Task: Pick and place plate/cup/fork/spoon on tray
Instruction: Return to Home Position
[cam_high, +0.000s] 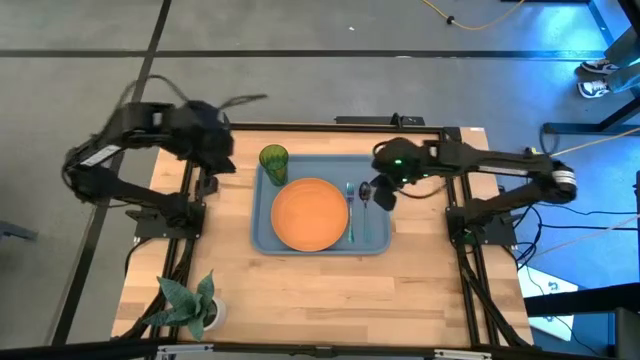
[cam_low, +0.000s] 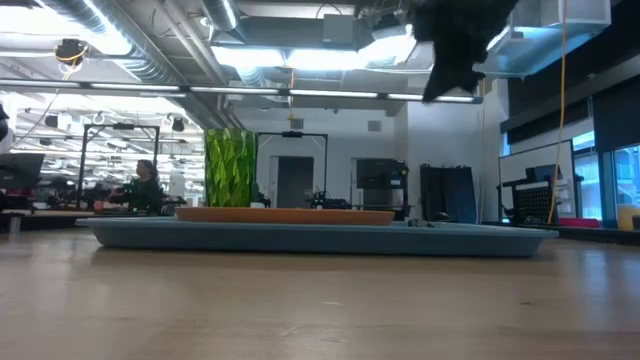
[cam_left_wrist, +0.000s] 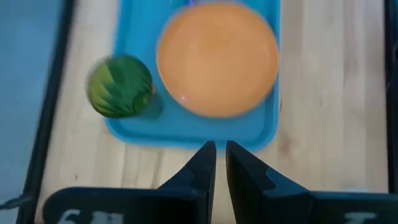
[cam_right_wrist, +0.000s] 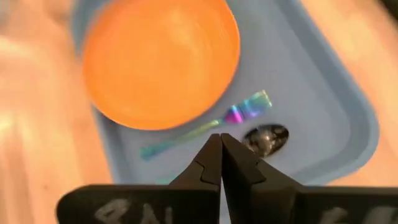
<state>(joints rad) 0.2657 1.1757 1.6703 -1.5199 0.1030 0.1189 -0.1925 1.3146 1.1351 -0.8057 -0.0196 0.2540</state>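
Note:
The blue-grey tray (cam_high: 262, 235) lies mid-table. On it the orange plate (cam_high: 310, 213) lies flat, the green cup (cam_high: 273, 160) stands upright at the far left corner, and the fork (cam_high: 350, 208) and the spoon (cam_high: 365, 190) lie right of the plate. My right gripper (cam_right_wrist: 221, 146) is shut and empty, raised above the spoon (cam_right_wrist: 266, 138); the fork (cam_right_wrist: 211, 124) lies beside it. My left gripper (cam_left_wrist: 220, 155) is shut and empty, left of the tray and above the table, near the cup (cam_left_wrist: 120, 86).
A leafy plant in a white pot (cam_high: 190, 305) stands at the table's near left corner. Bare wood lies in front of the tray and on both sides. In the low view a person (cam_low: 145, 185) is seated far off in the room behind.

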